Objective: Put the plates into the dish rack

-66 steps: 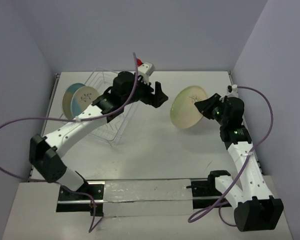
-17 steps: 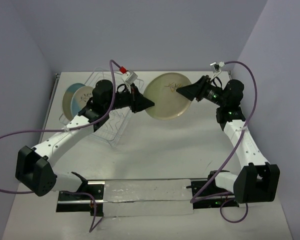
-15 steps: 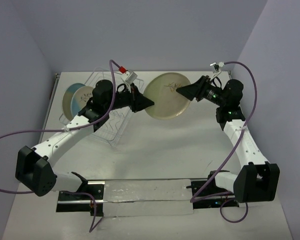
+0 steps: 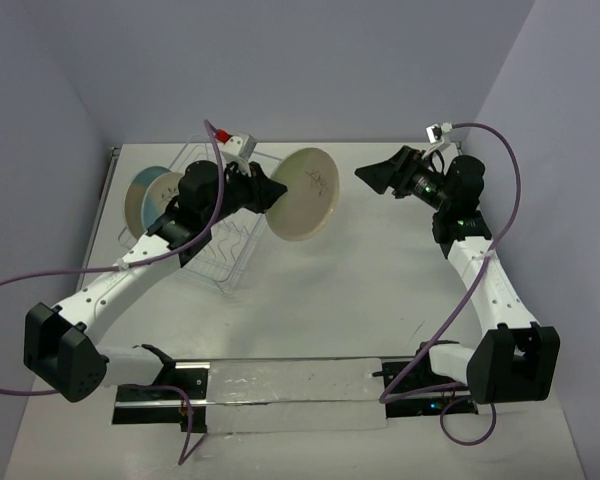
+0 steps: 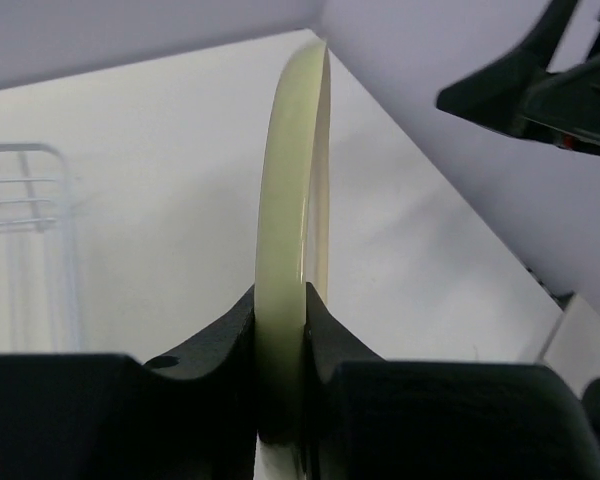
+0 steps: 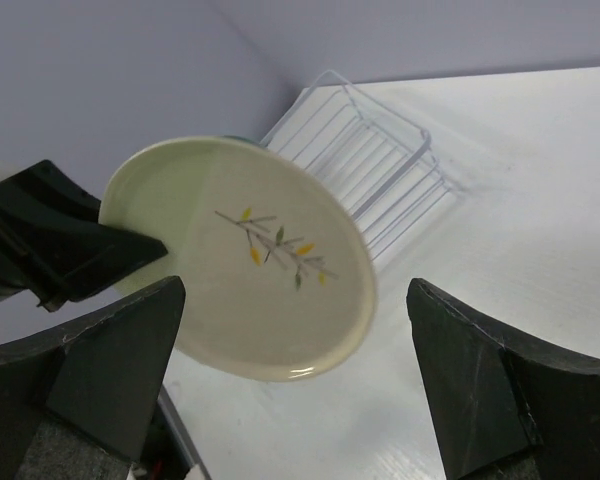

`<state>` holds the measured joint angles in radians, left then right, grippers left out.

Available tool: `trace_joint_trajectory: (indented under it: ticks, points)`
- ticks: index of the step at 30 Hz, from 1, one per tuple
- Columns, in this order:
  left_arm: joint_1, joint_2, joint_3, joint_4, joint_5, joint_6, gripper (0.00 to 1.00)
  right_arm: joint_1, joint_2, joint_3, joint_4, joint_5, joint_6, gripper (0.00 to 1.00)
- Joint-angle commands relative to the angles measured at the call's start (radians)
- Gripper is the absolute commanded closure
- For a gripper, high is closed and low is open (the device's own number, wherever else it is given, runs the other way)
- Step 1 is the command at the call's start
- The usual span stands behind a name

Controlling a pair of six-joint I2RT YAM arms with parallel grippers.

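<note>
My left gripper (image 4: 278, 192) is shut on the rim of a cream plate (image 4: 305, 193) with a twig drawing and a pale-green part. It holds the plate upright on edge in the air, right of the wire dish rack (image 4: 218, 262). In the left wrist view the plate's edge (image 5: 285, 180) stands between my fingers (image 5: 220, 335). My right gripper (image 4: 373, 175) is open and empty, facing the plate's face (image 6: 250, 270) from the right without touching it. A plate with a light-blue segment (image 4: 148, 195) stands at the rack's left end; I cannot tell whether another stands behind it.
The rack (image 6: 375, 150) lies behind the held plate in the right wrist view, with the left gripper (image 6: 70, 245) at the plate's left rim. Purple cables loop over both arms. A metal rail (image 4: 280, 385) runs along the table's near edge. Walls close in behind and on both sides.
</note>
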<state>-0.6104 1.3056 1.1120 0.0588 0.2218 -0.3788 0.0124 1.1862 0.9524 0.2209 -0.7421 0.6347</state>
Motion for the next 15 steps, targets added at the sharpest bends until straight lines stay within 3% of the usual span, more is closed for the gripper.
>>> trace_joint_trajectory:
  ticks: [1, 5, 15]
  points:
    - [0.004, -0.071, 0.105, 0.087, -0.195, 0.042, 1.00, -0.005, -0.016, 0.036, -0.019, 0.086, -0.047, 0.00]
    - [0.013, -0.051, 0.171, 0.022, -0.296, 0.092, 1.00, -0.045, -0.030, 0.008, -0.025, 0.136, -0.056, 0.00]
    - [0.096, 0.009, 0.353, -0.113, -0.374, 0.195, 1.00, -0.096, -0.030, -0.004, -0.023, 0.114, -0.046, 0.00]
